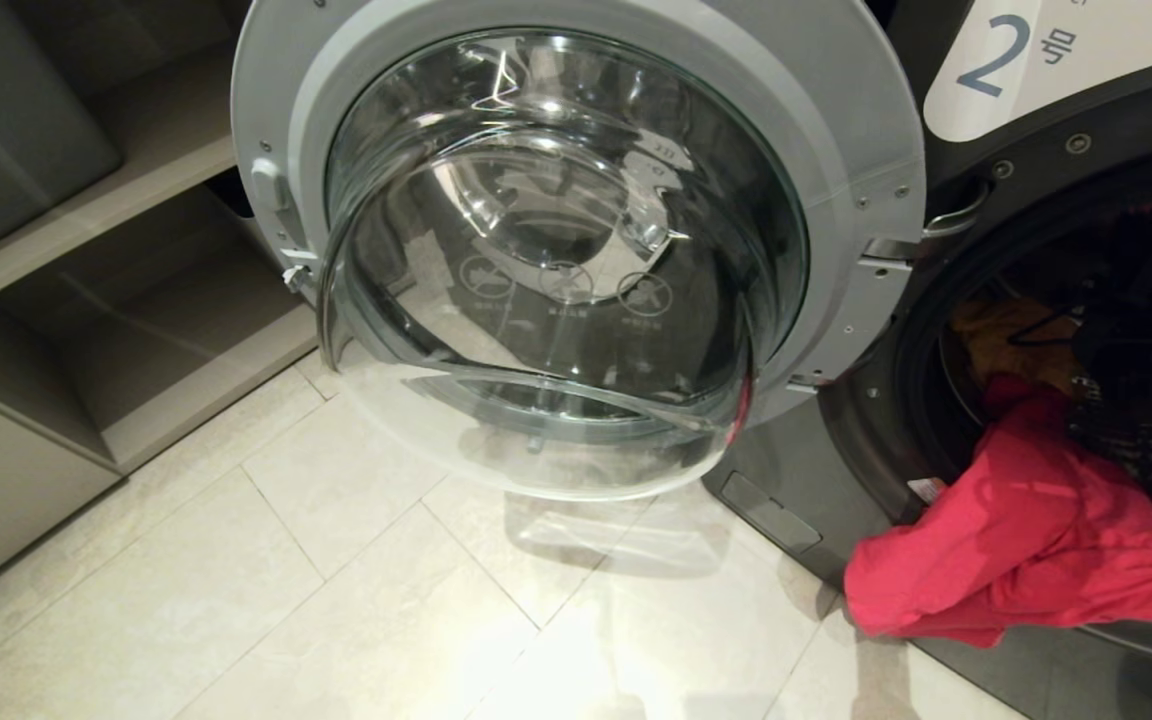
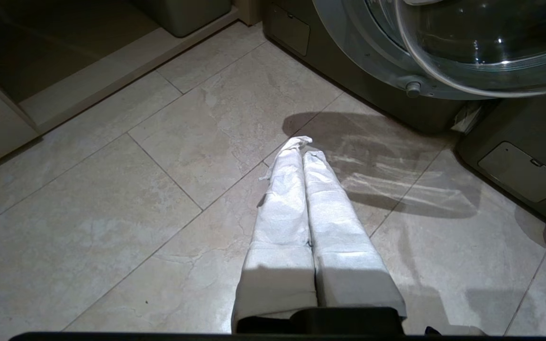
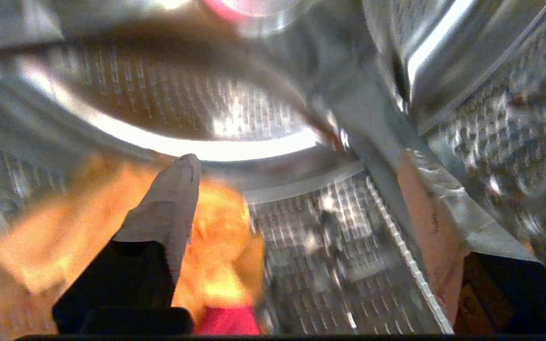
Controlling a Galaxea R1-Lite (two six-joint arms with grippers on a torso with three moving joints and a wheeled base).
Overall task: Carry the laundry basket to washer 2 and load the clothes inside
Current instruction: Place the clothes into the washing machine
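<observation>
Reaching inside the drum (image 3: 330, 246) of washer 2 (image 1: 996, 170), the right gripper (image 3: 296, 189) has its fingers (image 3: 168, 208) spread wide with nothing between them; the yellow garment (image 3: 221, 246) lies just beyond, on the drum floor. A pinkish-red garment (image 1: 1016, 540) drapes over the near lip of the opening, half out toward the tiled floor (image 1: 336, 600). The glass door (image 1: 556, 260) stands swung open to the left. The left gripper (image 2: 304, 154), pressed closed and empty, hangs over the floor near the door.
</observation>
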